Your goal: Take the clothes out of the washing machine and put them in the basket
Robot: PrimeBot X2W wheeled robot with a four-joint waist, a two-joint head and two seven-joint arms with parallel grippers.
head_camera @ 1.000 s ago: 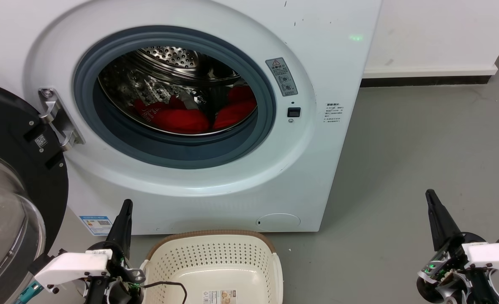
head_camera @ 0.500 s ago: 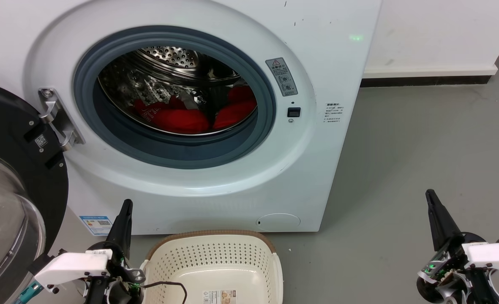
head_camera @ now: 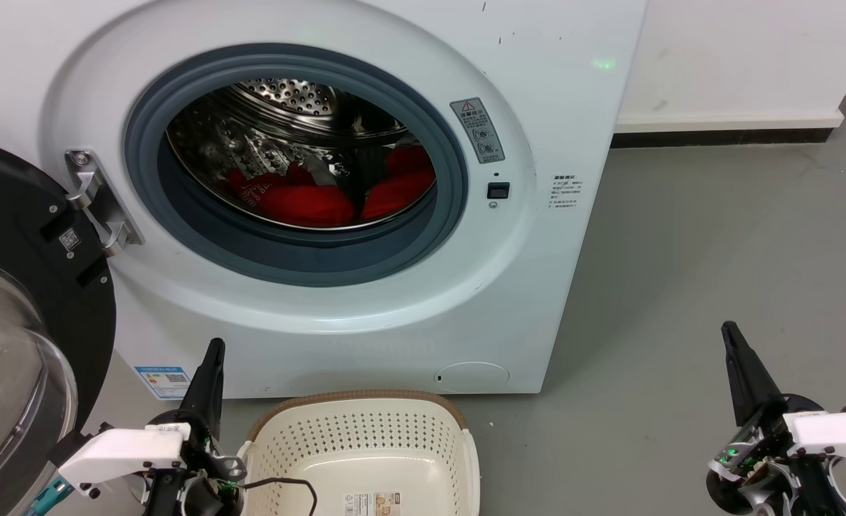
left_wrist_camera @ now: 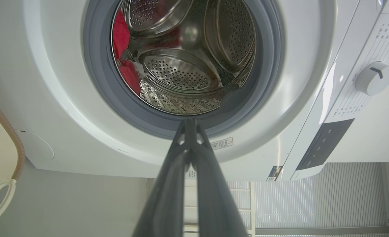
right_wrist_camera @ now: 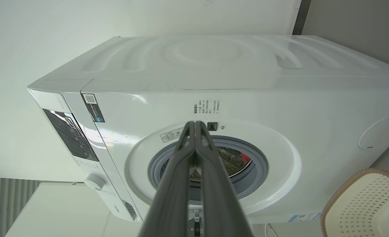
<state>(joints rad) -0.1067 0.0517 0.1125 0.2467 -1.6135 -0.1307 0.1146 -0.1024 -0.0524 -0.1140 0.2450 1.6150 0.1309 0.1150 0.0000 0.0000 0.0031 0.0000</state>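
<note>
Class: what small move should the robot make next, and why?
Probably open the left gripper and raise it toward the porthole of the large white front-loading washing machine. The soft bright red clothes lie inside, the cream-white perforated plastic basket holds none, the black-framed glass door stands open, and the right gripper sits off to the side; both are shut.

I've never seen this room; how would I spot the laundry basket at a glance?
Find the big white washing machine with its round door swung open. On the grey floor right in front of it, below the porthole, stands the basket. Cream plastic dotted with holes and a brown woven-look rim set it apart.
</note>
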